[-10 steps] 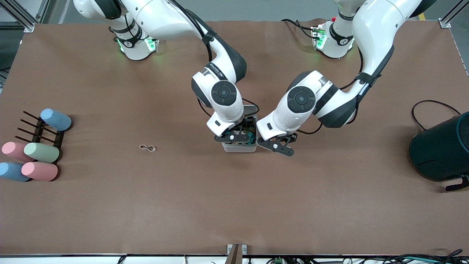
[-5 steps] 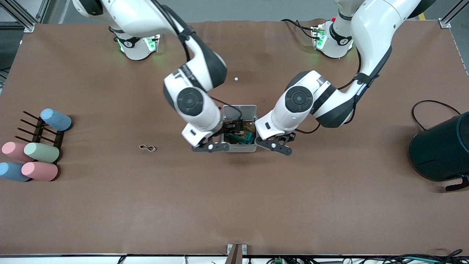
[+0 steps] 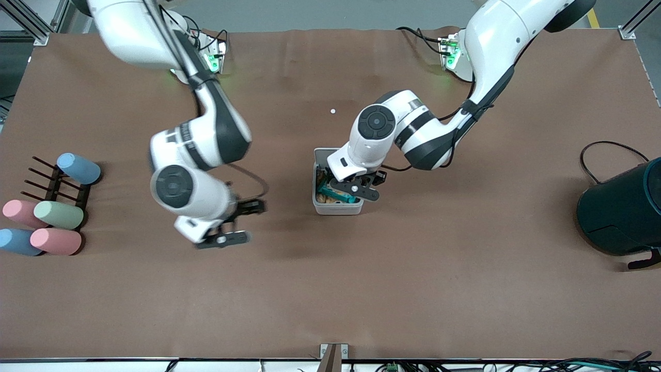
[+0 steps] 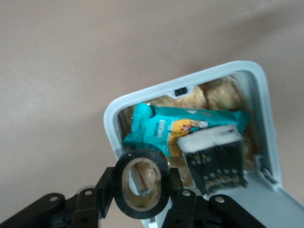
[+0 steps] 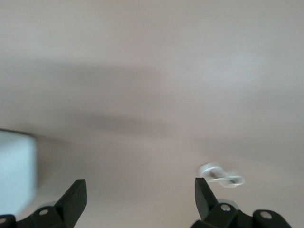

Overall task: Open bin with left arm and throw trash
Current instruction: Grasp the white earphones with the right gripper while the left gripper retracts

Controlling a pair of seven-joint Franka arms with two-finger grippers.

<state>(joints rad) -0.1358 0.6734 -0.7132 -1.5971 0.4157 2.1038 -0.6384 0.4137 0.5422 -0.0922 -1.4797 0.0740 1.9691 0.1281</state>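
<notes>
Front view, starting at the frame edge on the right arm's end: a dark rack [image 3: 54, 186] is sitting at mid-height with pastel cylinders [image 3: 58, 215] lying on and around it, in blue, pink and green.

Next, the right gripper [image 3: 223, 240] is hanging over bare table [image 3: 413, 289], a bit below frame mid-height. Its fingers are spread wide and carrying nothing. The rubber band [image 5: 221, 176] is lying flat on the table just beside one fingertip, not touching it. It is only showing in the right wrist view; in the front view the arm is covering it.

Frame centre: the bin [image 3: 336, 207] is standing open with its lid [image 3: 324, 153] tipped up at the edge toward the top of the frame. A teal snack wrapper [image 4: 185, 130] is lying inside on tan crumpled stuff. A tiny white dot [image 3: 333, 110] is sitting on the table above the bin in the frame, well apart from it.

The left gripper [image 3: 355, 190] is hovering right over the bin's opening. It is clamping the tape roll [image 4: 142, 183], with fingers pressing both sides of the rim and the roll's hole facing the wrist camera.

At the frame edge on the left arm's end, a dark teal container [image 3: 619, 212] is sitting at mid-height with a black cable [image 3: 594, 155] looping beside it.
</notes>
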